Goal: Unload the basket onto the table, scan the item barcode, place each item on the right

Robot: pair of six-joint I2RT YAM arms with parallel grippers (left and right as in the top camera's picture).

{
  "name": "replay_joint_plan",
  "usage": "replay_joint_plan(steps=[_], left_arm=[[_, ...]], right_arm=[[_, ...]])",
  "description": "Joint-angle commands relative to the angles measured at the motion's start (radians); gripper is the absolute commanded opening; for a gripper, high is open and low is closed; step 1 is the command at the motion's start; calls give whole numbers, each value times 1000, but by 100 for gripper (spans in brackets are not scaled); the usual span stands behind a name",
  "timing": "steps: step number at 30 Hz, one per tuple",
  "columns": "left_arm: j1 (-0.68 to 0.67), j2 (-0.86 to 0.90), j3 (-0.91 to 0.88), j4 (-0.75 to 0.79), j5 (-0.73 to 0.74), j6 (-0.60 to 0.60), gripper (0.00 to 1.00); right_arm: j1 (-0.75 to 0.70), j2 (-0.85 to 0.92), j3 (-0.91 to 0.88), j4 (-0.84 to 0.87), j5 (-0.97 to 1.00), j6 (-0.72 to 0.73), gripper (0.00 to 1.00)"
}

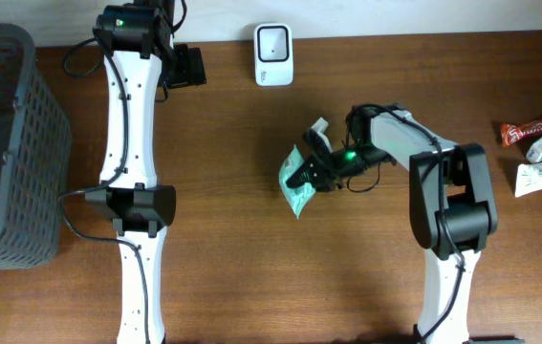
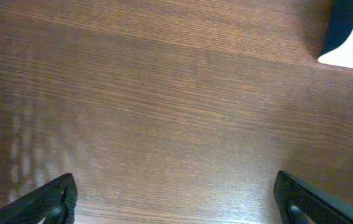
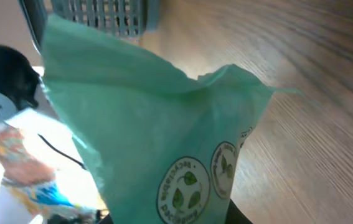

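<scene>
Your right arm (image 1: pixel 414 143) bends in over the counter (image 1: pixel 232 258), right hand (image 1: pixel 311 172) pinching the green bag (image 1: pixel 294 191). Your left arm (image 1: pixel 122 105) lies straight, left hand (image 1: pixel 192 67) wide open, holding nothing.

— What is the item?

— A thin, pale-green plastic packet (image 3: pixel 164 137), crumpled, with round leaf emblems printed near the end closest to the fingers. No barcode shows on the face in view.

— Where is it?

— One end is pinched between the fingers (image 1: pixel 314 175) of the right gripper (image 1: pixel 307 174). The rest fans out beyond the fingertips, its top edge creased into peaks, and it fills most of the wrist view.

— And the scanner?

— It is a white scanner (image 1: pixel 273 54) with a dark window in its face, standing at the table's far edge. It is well apart from those fingers, ahead of them and slightly left, and the packet does not reach it.
</scene>
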Motion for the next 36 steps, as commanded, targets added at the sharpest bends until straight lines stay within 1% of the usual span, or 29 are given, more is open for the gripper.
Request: replay_joint_plan(steps=[1, 3, 5, 7, 8, 10, 11, 14, 15, 16, 17, 19, 22, 24, 25, 28, 29, 30, 31, 34, 35, 36], left_arm=[[6, 10, 2, -1, 7, 9, 99], [6, 10, 2, -1, 7, 9, 99], [6, 10, 2, -1, 7, 9, 99], [6, 10, 2, -1, 7, 8, 99], [6, 10, 2, -1, 7, 9, 99], [6, 10, 2, -1, 7, 9, 99], [6, 10, 2, -1, 7, 8, 99], [6, 10, 2, -1, 7, 9, 99], [6, 10, 2, -1, 7, 9, 99], [6, 10, 2, -1, 7, 9, 99], [6, 10, 2, -1, 7, 9, 99], [6, 10, 2, -1, 7, 9, 99], [6, 10, 2, -1, 7, 9, 99], [6, 10, 2, -1, 7, 9, 99], [6, 10, 2, -1, 7, 9, 99], [6, 10, 2, -1, 7, 9, 99], [6, 10, 2, -1, 7, 9, 99], [6, 10, 2, -1, 7, 9, 99], [6, 10, 2, -1, 7, 9, 99], [6, 10, 2, -1, 7, 9, 99], [6, 10, 2, -1, 7, 9, 99], [6, 10, 2, -1, 7, 9, 99]], right_arm=[[18, -2, -5, -1, 4, -99, 19], [16, -2, 2, -2, 11, -79, 12], [16, -2, 26, -1, 84, 12, 11], [18, -4, 89, -3, 319, 217, 4], [23, -6, 132, -12, 475, 327, 4], [37, -11, 238, -61, 729, 448, 4], [49, -11, 312, -105, 863, 493, 4], [76, -11, 460, -201, 1173, 598, 6], [85, -11, 494, -220, 1302, 650, 8], [98, -11, 511, -229, 1407, 693, 15], [109, -11, 512, -229, 1491, 731, 17], [125, -7, 500, -224, 1588, 777, 18], [156, 8, 448, -175, 1620, 791, 18], [179, 14, 401, -123, 1604, 791, 23], [193, 15, 379, -103, 1585, 791, 27], [242, 15, 354, -80, 1529, 791, 47], [260, 15, 355, -77, 1530, 791, 59], [275, 14, 362, -76, 1533, 790, 69], [288, 14, 375, -79, 1534, 790, 73], [295, 13, 423, -111, 1534, 791, 76], [287, 13, 455, -135, 1532, 791, 85], [276, 13, 484, -153, 1527, 791, 87]])
